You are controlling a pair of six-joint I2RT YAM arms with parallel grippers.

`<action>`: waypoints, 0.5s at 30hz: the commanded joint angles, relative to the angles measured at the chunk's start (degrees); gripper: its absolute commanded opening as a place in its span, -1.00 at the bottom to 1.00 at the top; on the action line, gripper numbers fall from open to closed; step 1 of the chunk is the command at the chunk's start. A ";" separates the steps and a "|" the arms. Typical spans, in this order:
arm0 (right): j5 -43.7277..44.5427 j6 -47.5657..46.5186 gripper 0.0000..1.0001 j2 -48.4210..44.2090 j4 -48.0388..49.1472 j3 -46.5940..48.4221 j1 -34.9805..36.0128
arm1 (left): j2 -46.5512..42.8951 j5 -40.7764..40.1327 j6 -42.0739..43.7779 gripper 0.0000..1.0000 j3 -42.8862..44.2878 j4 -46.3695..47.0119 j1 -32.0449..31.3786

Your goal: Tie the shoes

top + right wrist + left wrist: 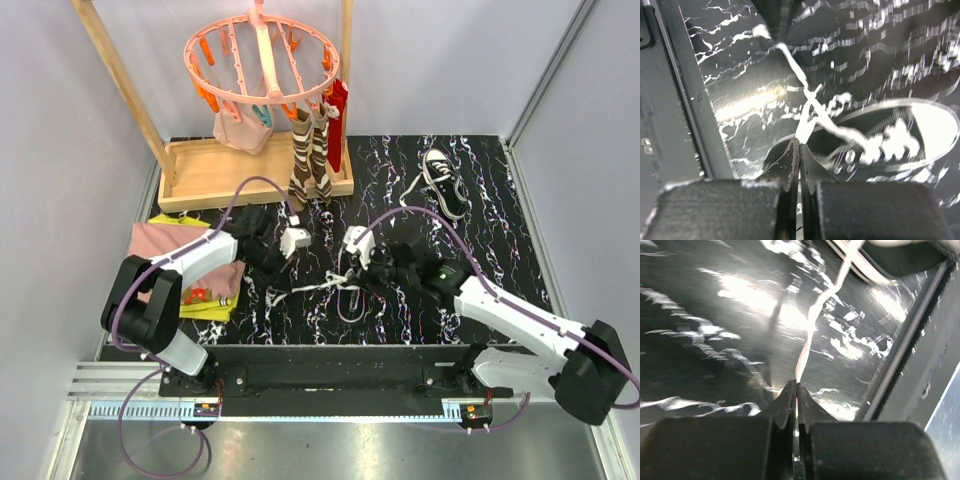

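One black sneaker (443, 180) with a white toe cap lies at the back right, its laces loose. The other sneaker (890, 145) lies under my right gripper (354, 272) and is mostly hidden in the top view. My right gripper (799, 145) is shut on a white lace (806, 122) just above this shoe. My left gripper (280, 274) is to the shoe's left, and in its wrist view (796, 387) it is shut on the other white lace (812, 315), which stretches taut toward the shoe. The two laces cross (812, 97) above the shoe. The shoe's white sole edge shows as a pale loop in the top view.
A wooden rack base (250, 170) with brown striped socks (310, 155) hanging from a pink clip hanger (262, 55) stands at the back left. Folded cloths (185, 265) lie at the left. The black marbled mat (480, 250) ends at a metal rail (330, 352) in front.
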 commanded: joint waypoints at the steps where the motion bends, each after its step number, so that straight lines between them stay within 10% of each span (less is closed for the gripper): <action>1: 4.09 10.32 -1.00 -4.88 -0.88 -3.17 -2.62 | -2.16 -2.13 3.48 -0.97 -0.46 -0.14 -3.88; 15: 8.93 14.11 -1.00 -12.45 2.45 -9.59 -5.70 | 4.78 6.40 -6.71 -0.26 13.68 7.51 -5.73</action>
